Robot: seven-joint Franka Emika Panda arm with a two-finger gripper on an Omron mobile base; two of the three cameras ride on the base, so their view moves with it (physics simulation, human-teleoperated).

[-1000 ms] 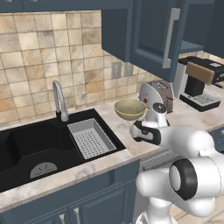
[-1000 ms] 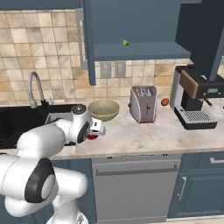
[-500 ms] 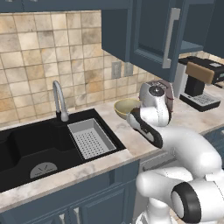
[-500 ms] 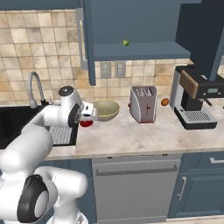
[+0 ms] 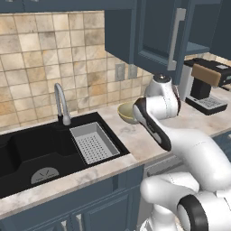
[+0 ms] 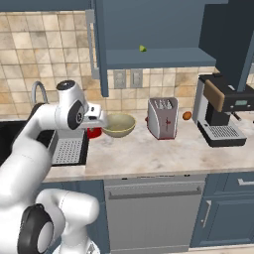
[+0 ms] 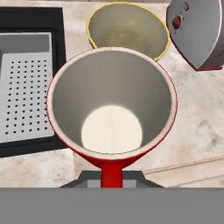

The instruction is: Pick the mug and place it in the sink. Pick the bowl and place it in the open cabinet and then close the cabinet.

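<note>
While the end effector (image 7: 112, 177) is clamped on the mug (image 7: 112, 105), held over the counter (image 7: 197, 127) with the bowl (image 7: 127, 26) at 12 o'clock, an early release would drop it short of the sink (image 7: 30, 17) at 10 o'clock.

Red mug (image 7: 112, 118) upright, lifted beside olive bowl (image 7: 127, 27) near sink (image 5: 40, 149).

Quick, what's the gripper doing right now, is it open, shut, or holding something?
Gripper: shut on the small red cylindrical mug with the white inside, holding it up above the counter beside the sink.
</note>
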